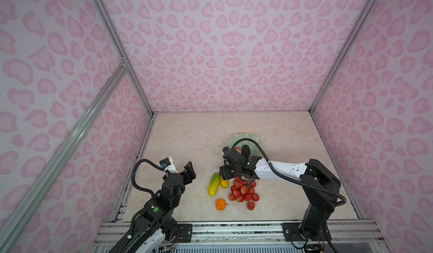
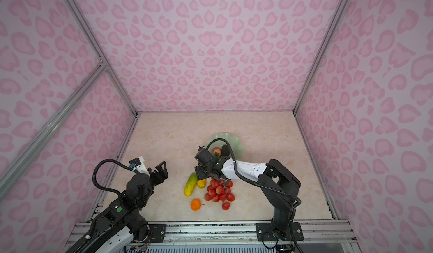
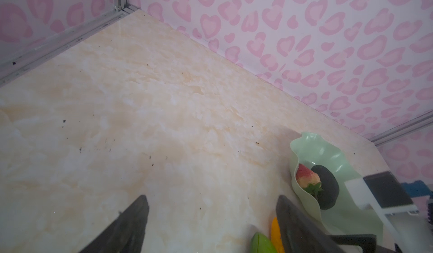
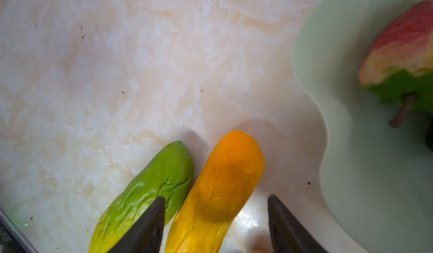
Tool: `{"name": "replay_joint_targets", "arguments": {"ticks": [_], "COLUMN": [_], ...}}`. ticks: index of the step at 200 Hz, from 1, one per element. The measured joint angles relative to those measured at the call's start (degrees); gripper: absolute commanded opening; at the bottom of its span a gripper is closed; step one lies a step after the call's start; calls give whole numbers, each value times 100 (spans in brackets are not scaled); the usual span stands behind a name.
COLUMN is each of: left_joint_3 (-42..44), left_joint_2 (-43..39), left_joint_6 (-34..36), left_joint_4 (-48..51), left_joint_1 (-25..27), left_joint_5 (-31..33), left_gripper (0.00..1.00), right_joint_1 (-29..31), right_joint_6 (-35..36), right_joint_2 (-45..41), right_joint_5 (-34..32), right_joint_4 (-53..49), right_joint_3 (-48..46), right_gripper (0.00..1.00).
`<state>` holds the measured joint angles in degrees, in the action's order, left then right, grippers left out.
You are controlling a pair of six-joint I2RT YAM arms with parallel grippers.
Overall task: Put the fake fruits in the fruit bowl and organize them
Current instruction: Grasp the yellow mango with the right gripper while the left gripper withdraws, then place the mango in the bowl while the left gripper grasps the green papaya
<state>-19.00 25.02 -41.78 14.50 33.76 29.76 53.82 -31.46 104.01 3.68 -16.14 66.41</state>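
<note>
Two fingers (image 4: 150,223) of the right gripper (image 4: 215,196) are standing spread, straddling the orange oblong (image 4: 218,188). One is overlapping the seam between it and the green oblong (image 4: 150,186). The other is sitting clear, with table (image 4: 117,76) showing between it and the fruit. Whether either is touching I cannot tell; nothing is being pinched. The left gripper (image 3: 210,199) is likewise holding its fingers (image 3: 131,223) wide apart, gripping nothing, hanging above bare table left of the fruit.

Both oblongs are lying just beside each other, long axes running from the front rail (image 1: 234,227) toward the bowl (image 3: 328,151). The green one's green end is pointing far, its yellow end near. In both top views the orange oblong's far end is hiding under the right gripper. The bowl's wavy rim is curving near that tip, apart from it.

Strawberry (image 2: 216,151) and avocado (image 2: 225,149) are lying in the bowl, touching, the strawberry's leafy end pointing toward the front rail. The red bunch (image 1: 243,192) is lying on the table just right of the oblongs, partly under the right gripper. The round orange (image 1: 220,204) is sitting nearer the rail, apart from the rest. Open table is stretching left of and behind the bowl, the walls (image 1: 234,76) standing well apart from it.
</note>
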Motion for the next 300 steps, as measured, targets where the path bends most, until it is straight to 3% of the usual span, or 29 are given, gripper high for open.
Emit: {"name": "replay_joint_targets", "arguments": {"ticks": [27, 62, 93, 130, 171, 199, 235, 277, 300], "left_joint_3": [160, 304, 461, 538, 435, 376, 179, -109, -260], "left_joint_2": [-109, 81, 452, 605, 1106, 1825, 2638, 3445, 3908], "left_joint_6": [-247, -514, -616, -651, -481, -442, -398, -398, -400], "left_joint_4": [205, 256, 166, -90, -411, -826, -1110, -1331, -1405], "left_joint_1": [0, 0, 0, 87, 157, 273, 516, 778, 925], "left_joint_5": [-133, -562, -1276, -2000, -2507, -2820, -2983, -2988, -2997], "left_gripper": [86, 85, 81, 82, 82, 82, 82, 79, 67], "right_joint_1": [-70, -271, -407, -802, -1945, -2623, -2924, -3023, -3069], "right_joint_6": [-92, -260, -393, -393, -232, -125, -37, -44, -48], "right_joint_2": [380, 645, 525, -358, -1145, -1064, -632, -63, 37], "right_joint_5": [101, 437, 680, 780, 387, 284, 299, 374, 409], "right_joint_4": [44, 345, 603, 894, 1005, 1003, 1064, 1075, 1095], "right_joint_3": [138, 173, 195, 160, -142, -321, -280, -225, -186], "right_gripper": [62, 32, 23, 22, 24, 25, 29, 45, 55]}}
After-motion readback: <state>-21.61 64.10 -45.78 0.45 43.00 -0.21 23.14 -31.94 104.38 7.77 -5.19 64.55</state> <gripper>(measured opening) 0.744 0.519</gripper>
